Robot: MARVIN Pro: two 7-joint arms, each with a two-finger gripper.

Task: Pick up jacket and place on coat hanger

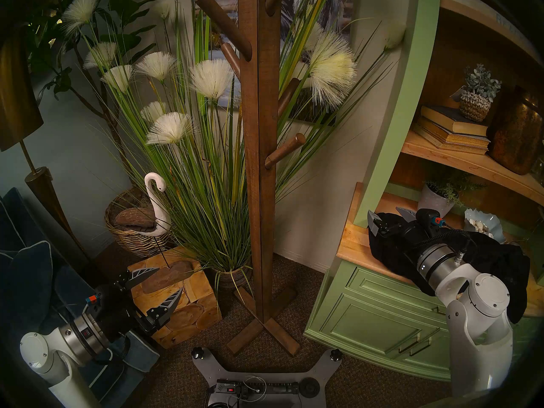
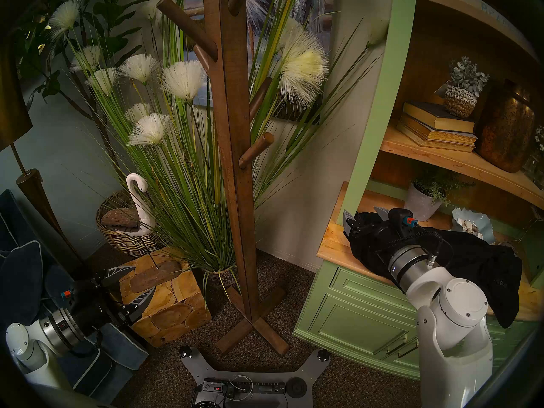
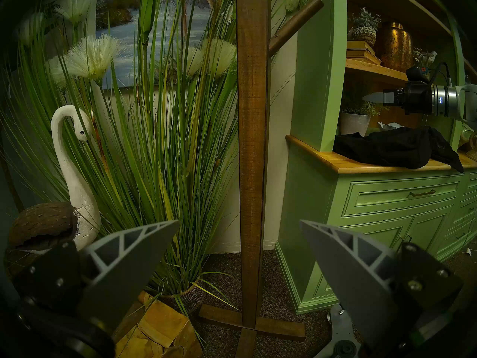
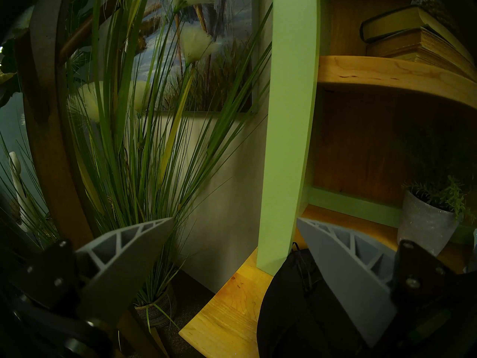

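The black jacket [image 1: 494, 260] lies in a limp heap on the wooden counter [image 1: 353, 239] of the green cabinet, one end hanging over the front edge. It also shows in the left wrist view [image 3: 392, 150] and the right wrist view [image 4: 291, 311]. My right gripper [image 1: 387, 213] is open and empty, held above the jacket's left end with a clear gap, as seen in the left wrist view [image 3: 371, 97]. The brown wooden coat stand [image 1: 260, 192] stands bare at centre on its X-shaped foot. My left gripper [image 1: 168, 280] is open and empty, low at the left.
A potted grass plant [image 1: 206, 169] crowds the stand's left and back. A wooden block [image 1: 182, 310] and a swan figure [image 1: 156, 204] sit by my left gripper. The cabinet's green post [image 1: 391, 119], a grey plant pot [image 1: 435, 201] and a shell bowl [image 1: 479, 222] surround the jacket. A floor lamp [image 1: 44, 198] stands far left.
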